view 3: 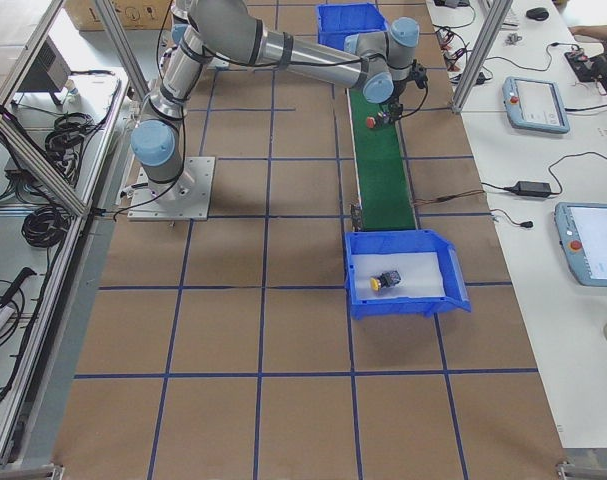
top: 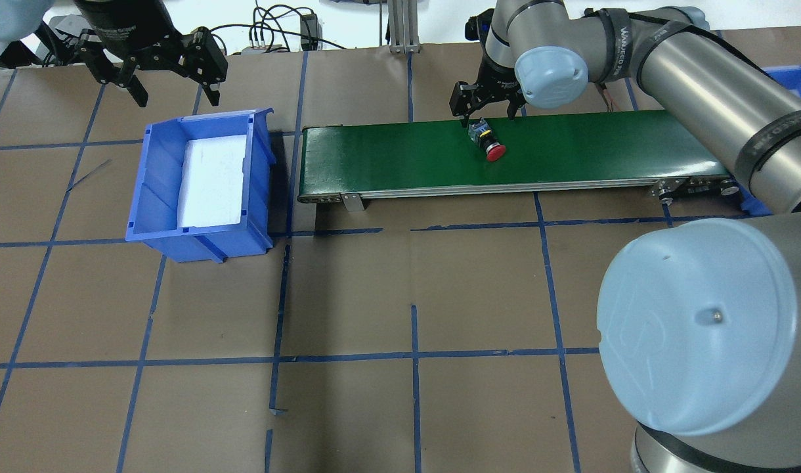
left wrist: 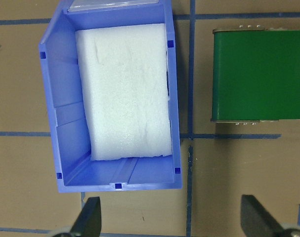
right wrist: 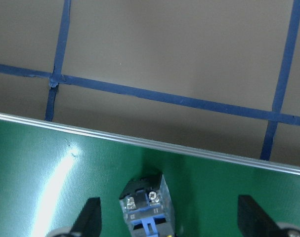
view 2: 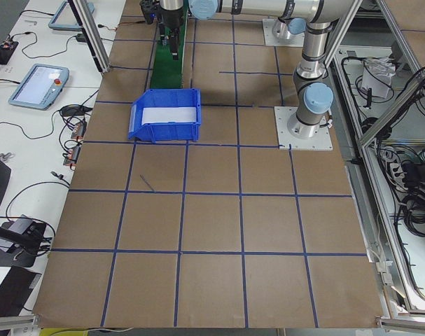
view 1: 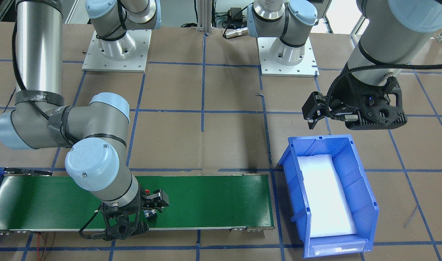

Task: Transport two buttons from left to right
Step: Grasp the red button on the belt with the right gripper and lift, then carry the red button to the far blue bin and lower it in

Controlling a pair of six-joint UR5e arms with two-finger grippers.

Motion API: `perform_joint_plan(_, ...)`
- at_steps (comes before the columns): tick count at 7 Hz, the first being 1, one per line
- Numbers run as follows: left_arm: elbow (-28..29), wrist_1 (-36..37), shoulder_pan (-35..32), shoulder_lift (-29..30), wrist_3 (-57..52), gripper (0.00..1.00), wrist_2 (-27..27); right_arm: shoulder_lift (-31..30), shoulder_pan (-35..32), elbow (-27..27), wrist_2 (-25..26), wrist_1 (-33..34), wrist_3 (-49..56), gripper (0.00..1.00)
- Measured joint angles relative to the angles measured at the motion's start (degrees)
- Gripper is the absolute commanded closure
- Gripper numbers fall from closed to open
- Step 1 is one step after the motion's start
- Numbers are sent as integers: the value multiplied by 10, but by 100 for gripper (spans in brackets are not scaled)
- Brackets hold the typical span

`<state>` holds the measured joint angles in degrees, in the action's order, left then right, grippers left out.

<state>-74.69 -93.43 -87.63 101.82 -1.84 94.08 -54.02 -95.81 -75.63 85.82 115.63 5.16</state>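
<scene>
A button (top: 489, 143) with a red cap lies on its side on the green conveyor belt (top: 387, 154). My right gripper (top: 487, 113) hangs open over it. In the right wrist view the grey-and-black body of the button (right wrist: 147, 202) lies between the spread fingers, touching neither. My left gripper (top: 174, 82) is open and empty beside the blue bin (top: 157, 171), just beyond the bin's far rim. In the exterior right view a yellow-capped button (view 3: 386, 282) lies on the bin's white foam. The other views show only bare foam (left wrist: 125, 89).
The belt (view 1: 213, 199) runs from the bin (view 1: 355, 170) toward a second blue bin (top: 794, 72) at its far end. Brown table paper with blue tape lines surrounds them. The right arm's elbow (top: 696, 328) bulks large in the overhead view.
</scene>
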Motion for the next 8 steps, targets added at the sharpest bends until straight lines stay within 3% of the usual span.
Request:
perform_joint_plan(1, 0, 0, 0, 0, 0, 0, 0, 0, 0, -8, 2, 3, 3, 6)
perform_joint_plan(2, 0, 0, 0, 0, 0, 0, -1, 0, 1, -12, 3, 4, 5, 34)
perform_joint_plan(3, 0, 0, 0, 0, 0, 0, -1, 0, 1, -14, 4, 4, 7, 73)
perform_joint_plan(4, 0, 0, 0, 0, 0, 0, -1, 0, 2, -14, 5, 5, 7, 92)
perform_joint_plan(8, 0, 0, 0, 0, -1, 0, -1, -1, 25, -9, 17, 5, 59, 93)
